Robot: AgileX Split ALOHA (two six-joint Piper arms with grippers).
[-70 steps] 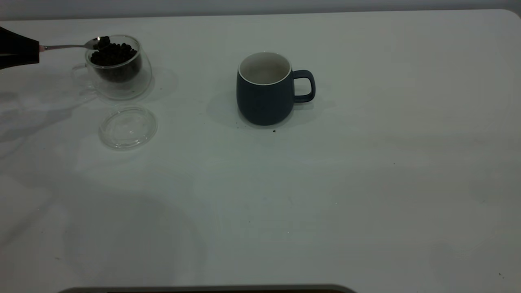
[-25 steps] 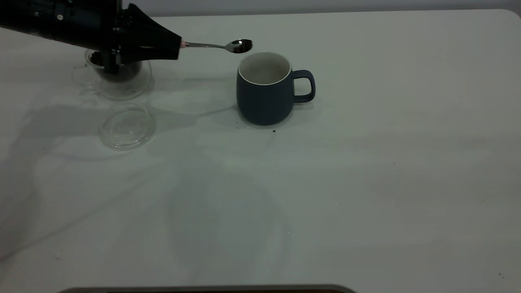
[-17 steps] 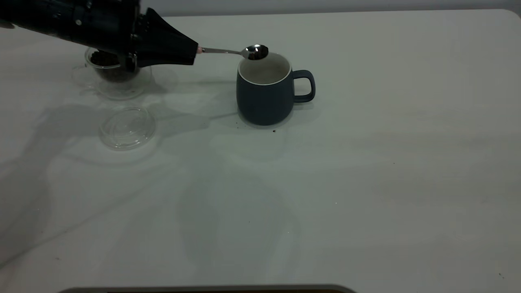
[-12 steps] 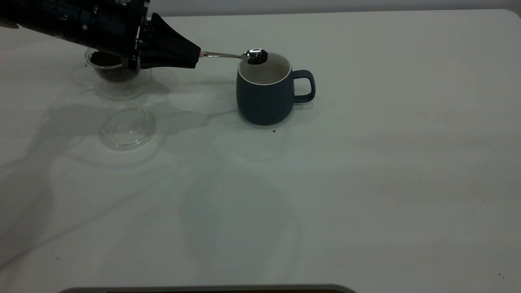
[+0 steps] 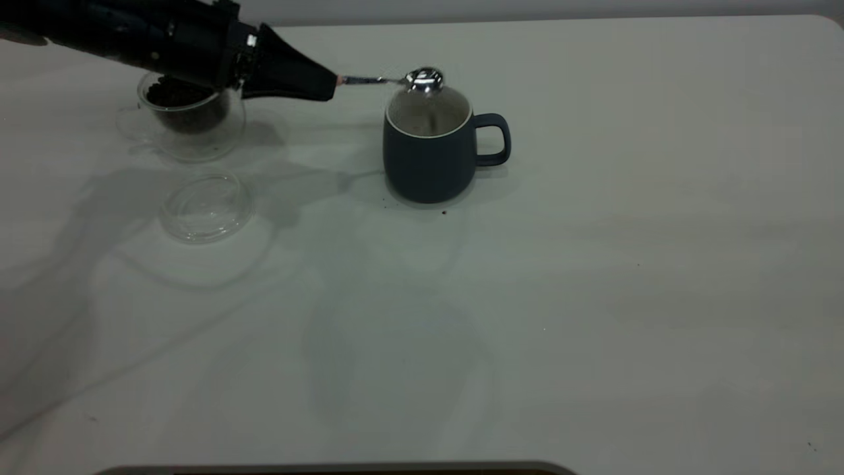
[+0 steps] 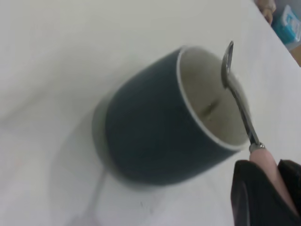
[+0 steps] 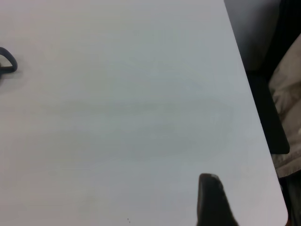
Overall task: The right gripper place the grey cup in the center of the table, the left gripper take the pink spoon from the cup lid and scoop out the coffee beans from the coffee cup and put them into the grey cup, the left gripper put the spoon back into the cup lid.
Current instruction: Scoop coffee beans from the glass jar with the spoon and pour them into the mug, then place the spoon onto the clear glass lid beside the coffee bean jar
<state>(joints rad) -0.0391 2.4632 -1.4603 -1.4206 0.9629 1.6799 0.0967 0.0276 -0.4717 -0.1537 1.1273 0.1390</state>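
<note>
desk [image 5: 593, 297] first: it carries everything you need, with the grey cup [image 5: 427, 148] standing upright near its middle, handle pointing away from your left arm, so the placing step looks done. off to the left-arm side sits the coffee cup [image 5: 191, 122], its load of coffee beans [image 5: 173, 92] partly hidden behind the arm, and just in front of it the cup lid [image 5: 206, 206] lies flat and bare. your left gripper [image 5: 326, 84] reaches in over the coffee cup, its fingers [image 6: 263, 193] clamped on the handle end of the pink spoon [image 5: 389, 80]. the spoon's bowl hangs over the far rim of the grey cup and is rolled onto its edge, as the left wrist view shows, with its shiny back turned up in the exterior view. you are in the tipping part of the pour, as i judge it. no beans show in the bowl, and a dark smear inside the cup may be beans falling or just a shadow; i cannot tell which. to do this well, keep the bowl inside the line of the rim while you roll, and don't let the stem knock the cup. level the spoon before you pull away toward the lid. your right gripper [image 7: 211, 200] is parked near the desk's edge; whether it is open i cannot tell.
</note>
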